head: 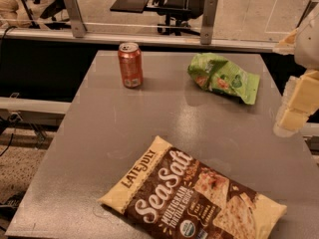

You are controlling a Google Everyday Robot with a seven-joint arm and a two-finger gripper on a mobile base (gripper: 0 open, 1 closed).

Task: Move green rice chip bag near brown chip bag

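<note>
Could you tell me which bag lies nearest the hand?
The small green rice chip bag, far right, close to the hand at the picture's right edge; the large brown chip bag lies in front.

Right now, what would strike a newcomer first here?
The large brown chip bag lies flat at the table's near edge. Farther back sit the crumpled green rice chip bag and, left of it, an upright orange soda can. The gripper hangs at the right edge, touching nothing.
</note>
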